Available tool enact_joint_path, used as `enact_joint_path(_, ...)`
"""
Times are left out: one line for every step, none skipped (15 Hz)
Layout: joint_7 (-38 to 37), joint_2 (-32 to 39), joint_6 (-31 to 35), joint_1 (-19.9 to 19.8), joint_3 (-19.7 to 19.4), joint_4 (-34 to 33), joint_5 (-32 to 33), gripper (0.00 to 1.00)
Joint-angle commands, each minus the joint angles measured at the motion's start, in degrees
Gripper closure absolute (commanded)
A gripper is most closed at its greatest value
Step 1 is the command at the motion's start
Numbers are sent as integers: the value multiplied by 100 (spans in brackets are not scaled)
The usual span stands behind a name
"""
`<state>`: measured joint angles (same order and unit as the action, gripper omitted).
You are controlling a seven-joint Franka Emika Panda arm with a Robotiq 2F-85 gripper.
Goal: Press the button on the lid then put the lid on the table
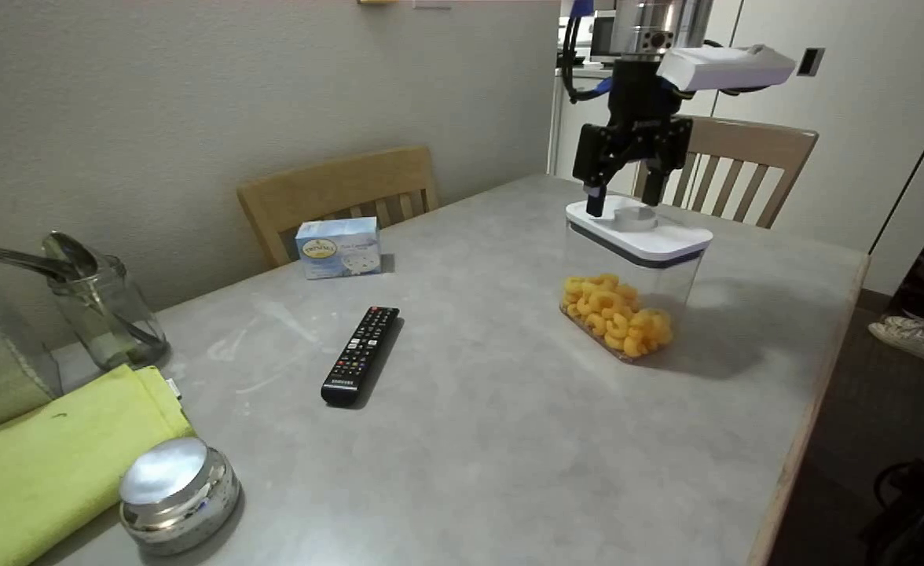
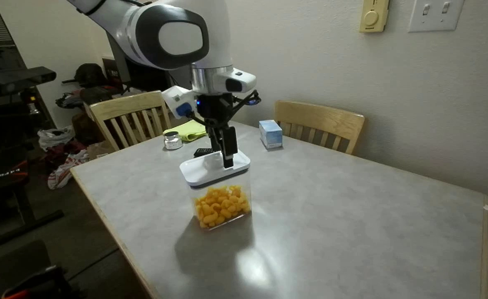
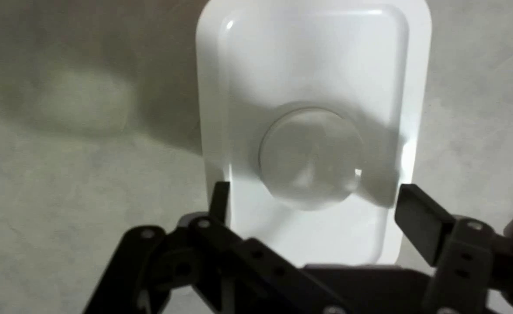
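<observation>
The spread Robotiq gripper (image 1: 623, 207) hangs over the white lid (image 2: 209, 169), probably light, stiff and slick, best held by its raised button (image 3: 312, 158).

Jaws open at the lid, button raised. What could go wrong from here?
Mispress: the jaws stand wider than the button, so they may straddle it and hit only the lid.
Reseal: the button looks raised; if that means released, another press may lock the lid.
Tipping: an off-centre push could rock the clear container of yellow pieces.
</observation>
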<state>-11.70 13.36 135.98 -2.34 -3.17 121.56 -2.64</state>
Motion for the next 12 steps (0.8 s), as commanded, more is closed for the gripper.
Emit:
enact_joint_path(118,175,-52,-1,-1,-197,-42,33)
enact_joint_path(114,186,-45,-4,-7,-203,-41,40)
enact_joint_path(107,182,-34,-6,-11,-201,-42,46)
enact_joint_path(102,166,-36,-9,-17,-206,-45,47)
enact_joint_path(99,156,-32,-11,-21,-206,-46,49)
enact_joint_path(92,147,-5,-13,-26,-190,-47,50)
enact_joint_path(86,137,-6,-14,-27,-182,-52,48)
enact_joint_path(76,123,-3,-13,-30,-164,-51,45)
enact_joint_path(73,113,3,-14,-32,-149,-52,44)
enact_joint_path(61,102,7,-12,-35,-133,-47,35)
enact_joint_path(55,91,9,-12,-37,-121,-43,26)
enact_joint_path(52,76,12,-11,-38,-105,-46,22)
